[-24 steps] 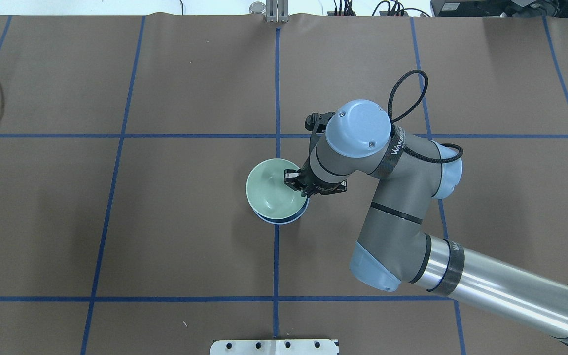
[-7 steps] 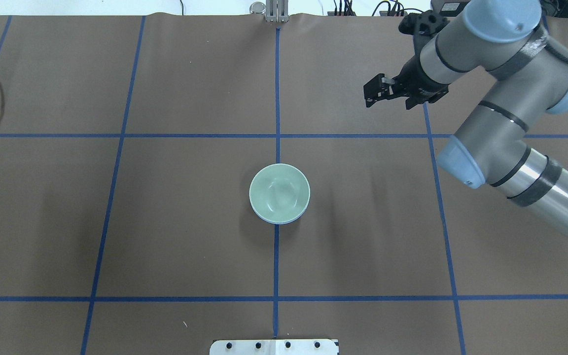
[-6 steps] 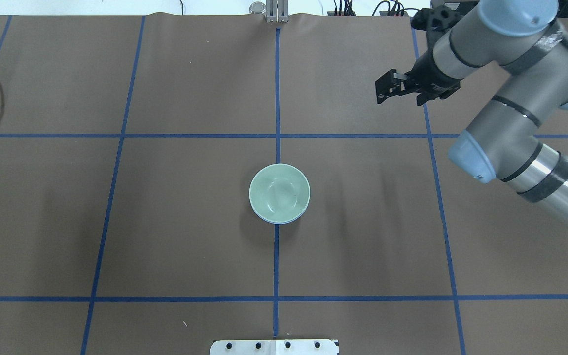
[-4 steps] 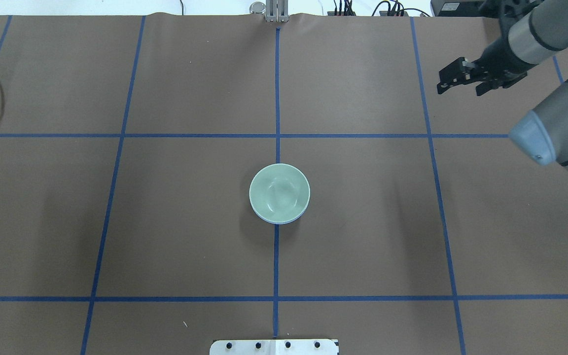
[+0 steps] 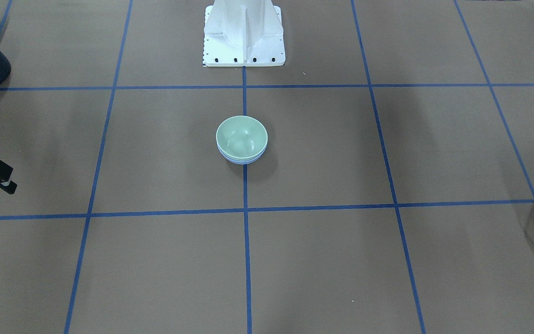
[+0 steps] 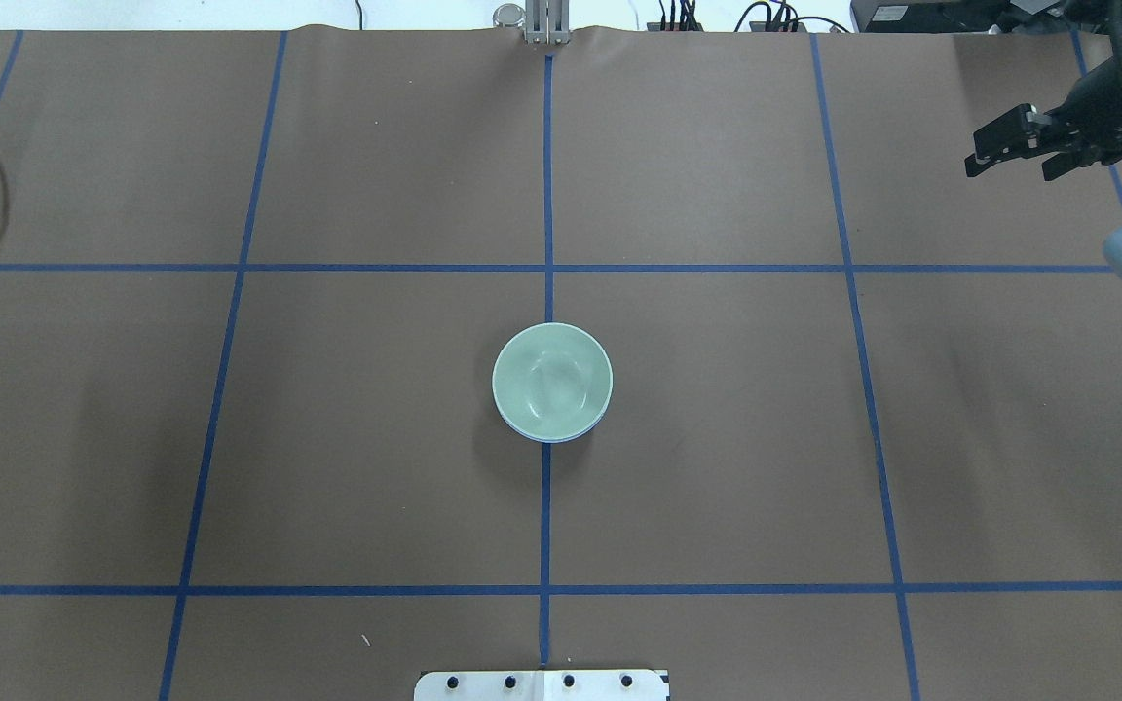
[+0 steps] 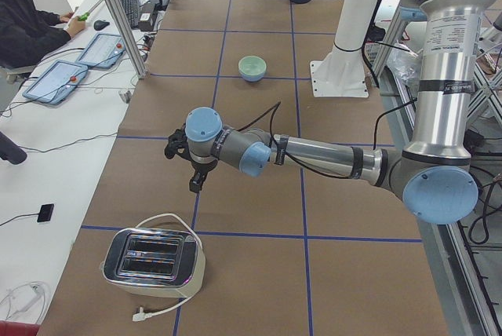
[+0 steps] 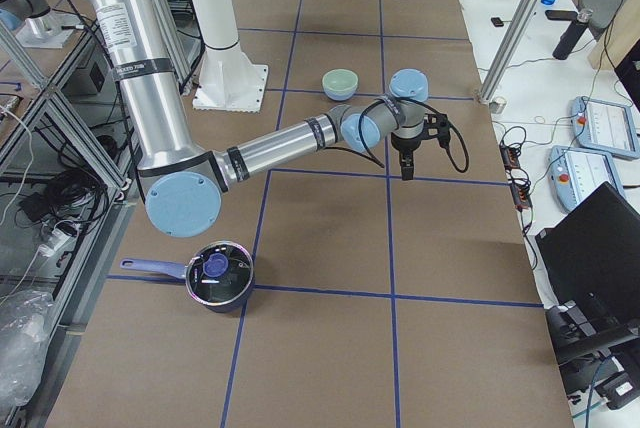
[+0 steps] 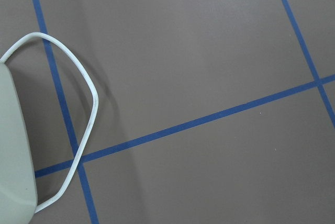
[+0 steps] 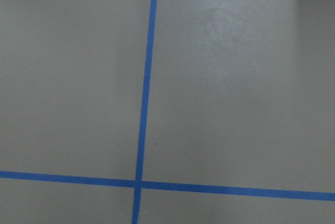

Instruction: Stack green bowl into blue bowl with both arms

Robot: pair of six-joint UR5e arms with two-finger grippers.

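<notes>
Green bowl (image 6: 551, 380) (nested) far from jaws

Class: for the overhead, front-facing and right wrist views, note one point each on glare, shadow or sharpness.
Overhead: sharp, with pale glare inside the green bowl. Front-facing: it throws a soft shadow to its lower right on the table. Right wrist: faint sheen at the upper right; the blue tape line is slightly soft.

brown table (image 6: 327, 438) bears blue bowl (image 5: 243, 160), toaster (image 7: 153, 267), pot (image 8: 220, 276)
</notes>
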